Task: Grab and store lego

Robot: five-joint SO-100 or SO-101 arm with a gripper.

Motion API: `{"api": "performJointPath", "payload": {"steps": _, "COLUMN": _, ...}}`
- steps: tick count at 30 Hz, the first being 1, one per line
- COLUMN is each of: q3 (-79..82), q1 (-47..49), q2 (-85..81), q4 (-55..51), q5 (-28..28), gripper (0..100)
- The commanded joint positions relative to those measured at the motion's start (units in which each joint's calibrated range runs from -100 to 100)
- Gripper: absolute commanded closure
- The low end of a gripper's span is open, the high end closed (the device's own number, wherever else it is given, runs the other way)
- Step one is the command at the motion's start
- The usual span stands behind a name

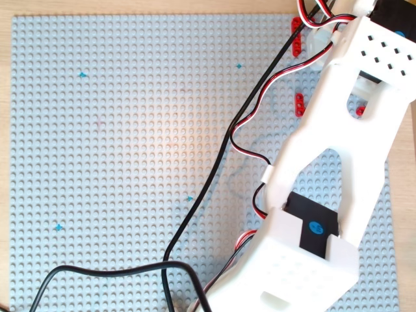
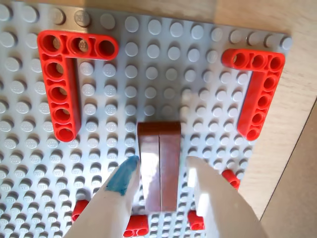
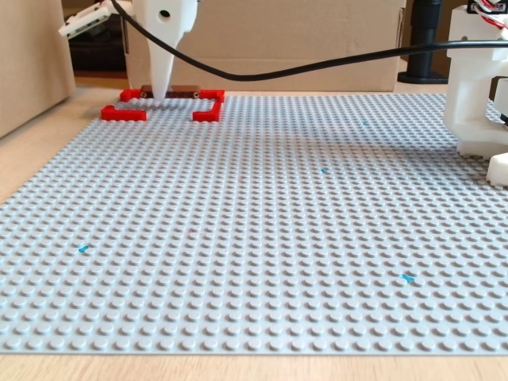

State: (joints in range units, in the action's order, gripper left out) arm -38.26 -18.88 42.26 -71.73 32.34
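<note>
The lego (image 2: 159, 166) is a long reddish-brown smooth brick lying flat on the grey studded baseplate (image 2: 148, 64). It lies inside a frame of red L-shaped corner pieces (image 2: 62, 84) (image 2: 260, 89). My gripper (image 2: 163, 163) is open, with one finger on each side of the brick. The blue-tipped left finger (image 2: 124, 178) is almost at the brick's edge, and the right finger (image 2: 208, 188) stands a little apart. In the fixed view the gripper (image 3: 163, 94) points down at the brick (image 3: 184, 90) at the far left. In the overhead view my arm (image 1: 338, 162) hides both.
A black cable (image 1: 214, 175) hangs above the baseplate (image 1: 130, 130). The arm's white base (image 3: 476, 87) stands at the right in the fixed view. Cardboard boxes (image 3: 317, 40) stand behind the plate. The plate's edge and the wooden table (image 2: 292, 173) lie just right of the frame.
</note>
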Motion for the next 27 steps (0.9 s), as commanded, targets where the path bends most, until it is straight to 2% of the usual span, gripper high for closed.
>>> {"api": "performJointPath", "payload": {"steps": 1, "q3": -1.3, "q1": -0.9, "q2": -1.0, "q4": 0.7, "q5": -0.2, "gripper": 80}}
{"api": "performJointPath", "payload": {"steps": 7, "q3": -5.9, "q1": -0.4, "q2": -1.0, "q4": -4.7, "q5": 0.2, "gripper": 81}}
{"api": "performJointPath", "payload": {"steps": 13, "q3": -20.7, "q1": 0.1, "q2": -1.0, "q4": -23.2, "q5": 3.6, "gripper": 100}}
{"api": "performJointPath", "payload": {"steps": 15, "q3": -25.6, "q1": 1.0, "q2": -1.0, "q4": -28.2, "q5": 4.5, "gripper": 98}}
{"api": "performJointPath", "payload": {"steps": 18, "q3": -27.1, "q1": 3.5, "q2": -2.4, "q4": -28.3, "q5": 6.9, "gripper": 99}}
{"api": "performJointPath", "payload": {"steps": 22, "q3": -20.9, "q1": 6.5, "q2": -10.3, "q4": -28.3, "q5": 9.8, "gripper": 99}}
{"api": "performJointPath", "payload": {"steps": 27, "q3": 1.3, "q1": 9.4, "q2": -27.9, "q4": -28.3, "q5": 14.3, "gripper": 99}}
